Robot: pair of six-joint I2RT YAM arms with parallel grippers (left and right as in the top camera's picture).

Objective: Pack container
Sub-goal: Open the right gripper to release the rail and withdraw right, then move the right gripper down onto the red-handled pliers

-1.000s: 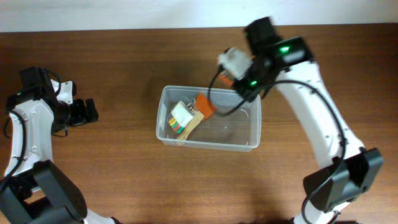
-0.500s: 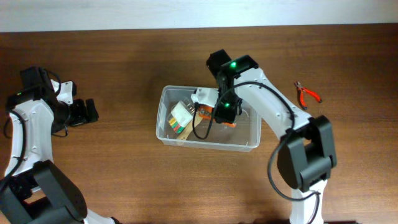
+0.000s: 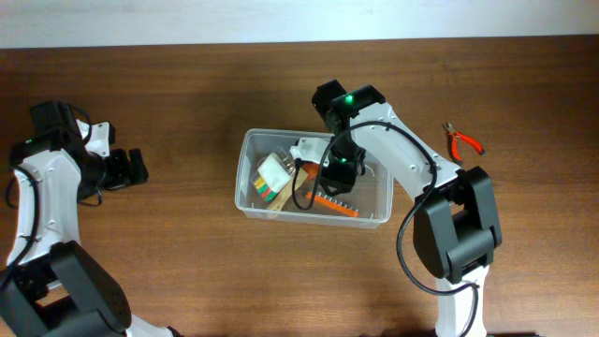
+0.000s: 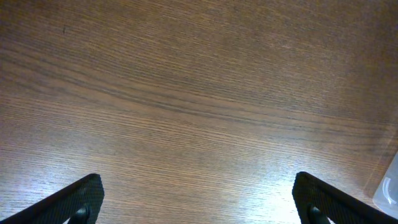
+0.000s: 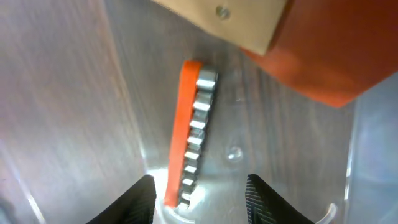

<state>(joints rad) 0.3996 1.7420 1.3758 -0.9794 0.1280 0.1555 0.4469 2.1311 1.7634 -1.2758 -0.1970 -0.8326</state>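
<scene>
The clear plastic container (image 3: 245,183) stands mid-table. My right gripper (image 3: 338,168) is inside it, open and empty. An orange bit holder with silver bits (image 3: 335,205) lies on the container floor near the front wall. In the right wrist view the bit holder (image 5: 190,137) lies just ahead of the open fingers (image 5: 200,190), nearer the left one. A white block on coloured strips (image 3: 271,174) and a tan and orange tool (image 5: 292,43) also lie inside. My left gripper (image 3: 131,167) is open and empty at the far left; in its wrist view its fingers (image 4: 199,202) are over bare wood.
Red-handled pliers (image 3: 461,141) lie on the wooden table to the right of the container. A corner of the container (image 4: 389,186) shows at the right edge of the left wrist view.
My right gripper came down from above the container's back rim into it with the orange bit holder. The holder now lies on the floor, let go. The left arm has not moved.
</scene>
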